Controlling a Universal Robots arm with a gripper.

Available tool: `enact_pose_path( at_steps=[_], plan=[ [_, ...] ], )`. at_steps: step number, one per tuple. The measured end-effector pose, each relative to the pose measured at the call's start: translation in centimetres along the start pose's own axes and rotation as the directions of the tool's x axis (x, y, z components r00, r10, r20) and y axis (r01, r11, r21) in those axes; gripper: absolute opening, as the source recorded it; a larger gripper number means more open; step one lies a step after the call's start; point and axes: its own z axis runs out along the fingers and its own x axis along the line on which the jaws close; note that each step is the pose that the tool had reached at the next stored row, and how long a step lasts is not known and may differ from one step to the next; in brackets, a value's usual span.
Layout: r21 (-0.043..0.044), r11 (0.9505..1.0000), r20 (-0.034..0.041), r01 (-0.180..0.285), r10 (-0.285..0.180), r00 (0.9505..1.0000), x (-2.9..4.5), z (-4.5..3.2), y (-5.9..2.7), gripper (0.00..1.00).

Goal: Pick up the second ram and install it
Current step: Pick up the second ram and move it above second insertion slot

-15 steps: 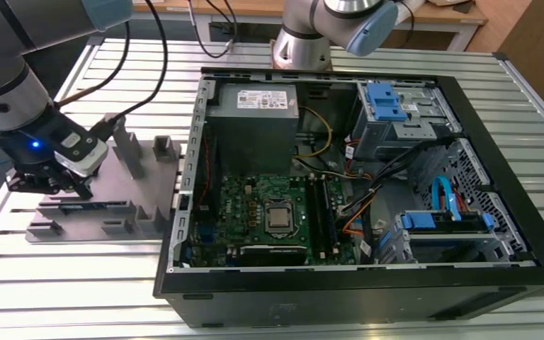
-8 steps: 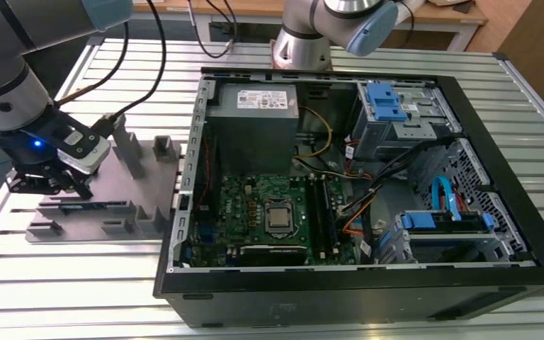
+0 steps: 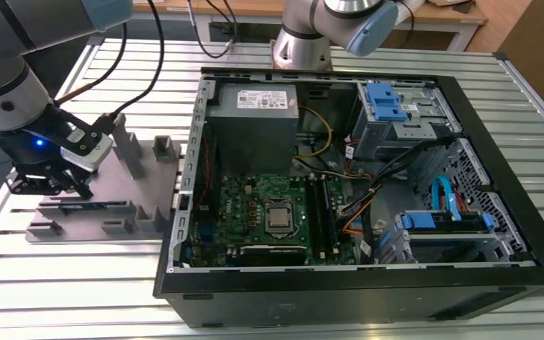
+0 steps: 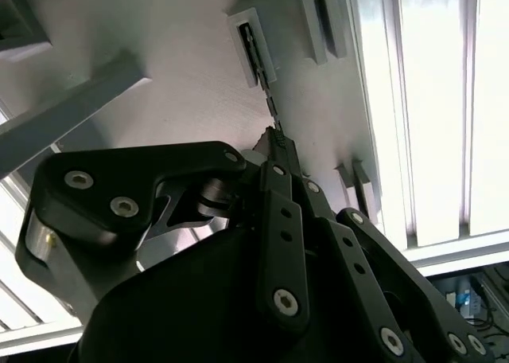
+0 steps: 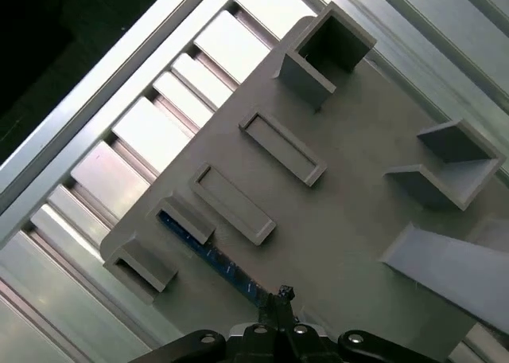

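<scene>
My hand (image 4: 274, 144) is pinched on the second ram (image 5: 208, 253), seated in its grey holder (image 5: 358, 243) at nine o'clock of the case (image 3: 348, 290); not lifted or installed yet.

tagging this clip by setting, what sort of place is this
Probably a robotics lab or assembly test cell: a robot arm's gripper sits at a grey fixture holding the second ram, beside an open computer case on a slatted aluminium table.

Robotics lab, aluminium bench (image 3: 64, 283), open computer case (image 3: 348, 297)
</scene>
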Motion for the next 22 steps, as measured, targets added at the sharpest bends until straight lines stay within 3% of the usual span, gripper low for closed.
enact_pose_path(
  at_steps=[11,22],
  plan=[
    [-0.0021,0.9971,-0.0005,0.076,-0.076,0.9971,0.00,0.00,0.00,0.11],
    [-0.0040,0.9888,-0.0007,0.149,-0.149,0.9889,0.00,0.00,0.00,0.11]
  ],
)
